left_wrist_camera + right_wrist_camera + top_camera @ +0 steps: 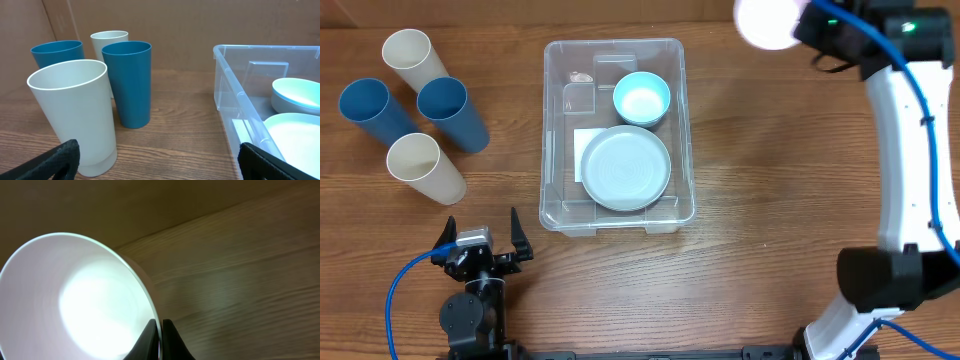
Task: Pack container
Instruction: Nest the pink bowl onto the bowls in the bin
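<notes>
The clear container [552, 130] stands mid-table with a small pale blue bowl [641, 98] and a larger grey-blue bowl [625, 167] inside it; it also shows in the left wrist view [235, 95]. My right gripper [161, 330] is shut on the rim of a white bowl [75, 305], held above the table at the far right [767, 22], to the right of the container. My left gripper [483, 240] is open and empty near the front edge, between the cups and the container.
Two blue cups [452, 112] [375, 108] and two cream cups [424, 166] [412, 58] stand at the left. In the left wrist view a cream cup [75, 112] is close to the left finger.
</notes>
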`<state>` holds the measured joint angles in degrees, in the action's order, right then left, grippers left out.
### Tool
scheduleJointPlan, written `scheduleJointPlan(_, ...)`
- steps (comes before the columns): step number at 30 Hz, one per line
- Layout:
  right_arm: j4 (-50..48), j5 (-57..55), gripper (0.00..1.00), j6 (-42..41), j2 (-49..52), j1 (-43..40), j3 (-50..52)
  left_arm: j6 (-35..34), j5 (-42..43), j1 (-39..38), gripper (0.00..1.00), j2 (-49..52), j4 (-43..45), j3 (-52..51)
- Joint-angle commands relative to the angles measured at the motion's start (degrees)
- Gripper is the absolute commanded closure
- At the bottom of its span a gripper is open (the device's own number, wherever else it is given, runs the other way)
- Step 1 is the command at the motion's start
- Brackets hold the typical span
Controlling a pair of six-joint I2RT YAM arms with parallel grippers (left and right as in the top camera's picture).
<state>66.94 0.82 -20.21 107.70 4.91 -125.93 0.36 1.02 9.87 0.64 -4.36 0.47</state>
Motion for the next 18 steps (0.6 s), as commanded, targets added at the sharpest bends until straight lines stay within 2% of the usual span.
scheduleJointPlan(1,-0.15,-1.18,0.96,1.60,0.79,7.80,0.31,0.79,0.04,0.39,0.00,-0.42,-0.11,-0.17)
scheduleJointPlan(8,-4.61,-2.29,0.96,1.57,10.12,17.62,2.10,0.79,0.04,0.39,0.00,-0.42,-0.11,-0.17)
scheduleJointPlan(16,-9.49,-2.25,0.95,1.62,20.98,18.71,2.12,0.79,0.04,0.39,0.00,-0.42,-0.11,-0.17)
scheduleJointPlan(18,-9.92,-2.25,0.61,1.66,21.35,18.71,2.12,0.79,0.04,0.39,0.00,-0.42,-0.11,-0.17)
